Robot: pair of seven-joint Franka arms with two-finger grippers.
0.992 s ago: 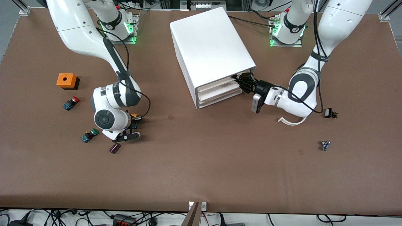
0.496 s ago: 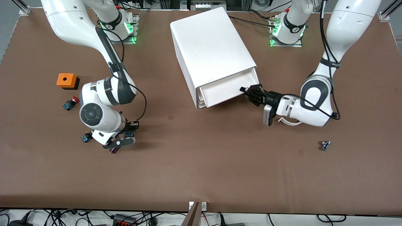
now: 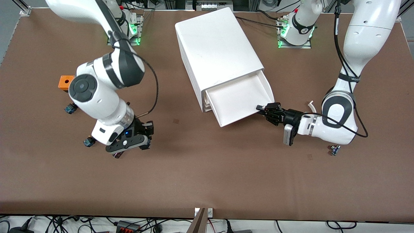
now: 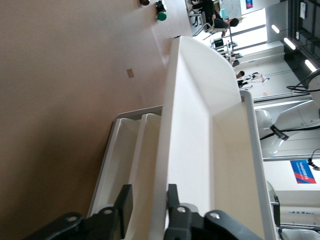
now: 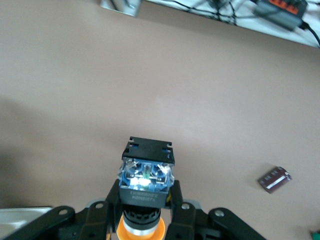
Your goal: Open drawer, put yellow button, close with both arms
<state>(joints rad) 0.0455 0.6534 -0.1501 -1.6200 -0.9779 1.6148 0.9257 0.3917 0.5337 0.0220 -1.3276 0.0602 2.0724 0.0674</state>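
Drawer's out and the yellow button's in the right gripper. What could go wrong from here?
1. The left gripper is letting go near one corner of the drawer front; an off-centre push could skew or jam it.
2. The right gripper holds the yellow button by its collar, with the body sticking out past the fingers; it might twist or slip in transit.
3. The left arm sits beside the drawer, so the drop could crowd it.
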